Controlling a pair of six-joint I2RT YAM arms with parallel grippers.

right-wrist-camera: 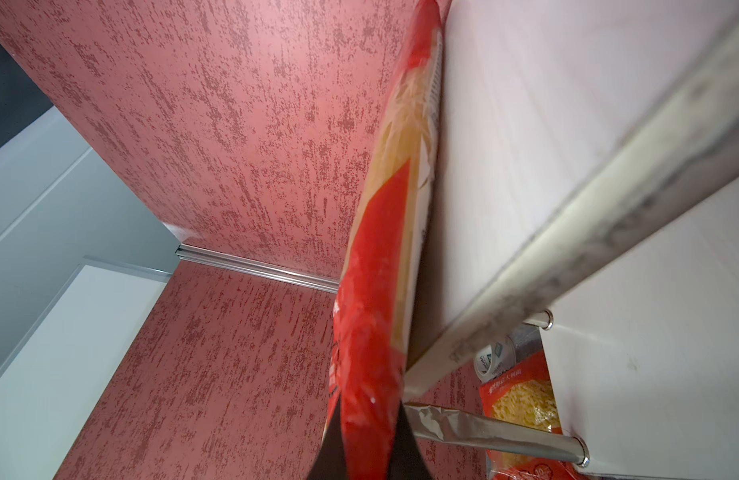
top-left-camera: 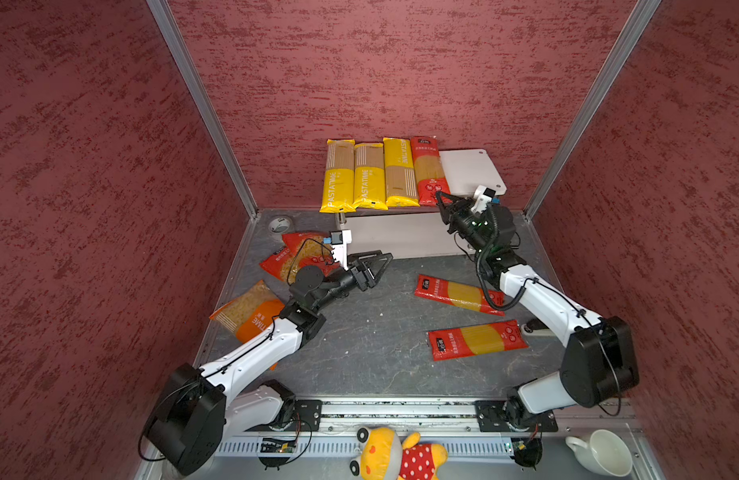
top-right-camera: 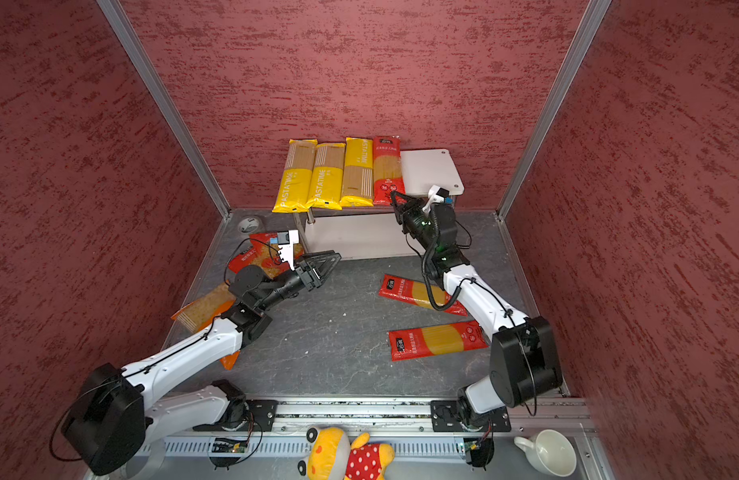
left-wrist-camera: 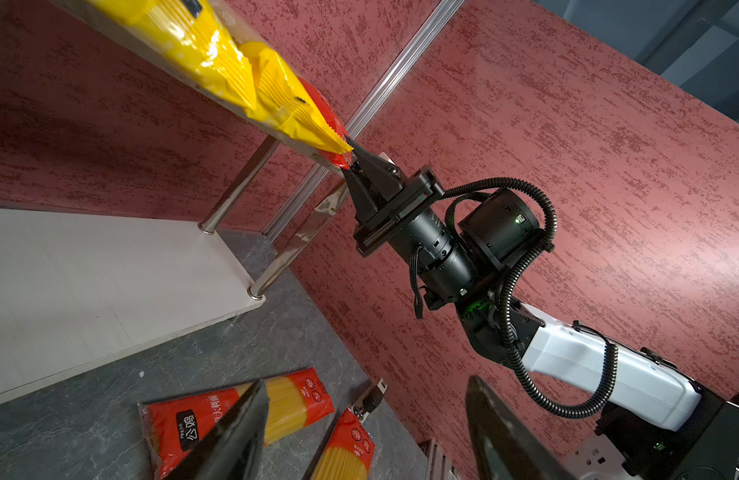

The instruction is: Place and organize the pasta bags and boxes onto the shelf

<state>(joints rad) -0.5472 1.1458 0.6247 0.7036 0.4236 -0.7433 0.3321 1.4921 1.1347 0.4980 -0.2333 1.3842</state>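
Right wrist view showed the right pincer [right-wrist-camera: 370, 415] closed on the near end of a red spaghetti pack [right-wrist-camera: 380, 249], which lay on the white top board of the shelf [right-wrist-camera: 525, 124]. In both top views this pack sat in the upper middle of the frame, just beside three yellow packs [top-left-camera: 370, 176] on its left. The left pincer [top-left-camera: 384, 262] hung open over the bench [top-left-camera: 359, 353], left of centre, holding nothing. Two other red packs [top-left-camera: 459, 295] lay on the bench at right. The red bags [top-left-camera: 295, 249] and an orange bag [top-left-camera: 251, 311] lay at left.
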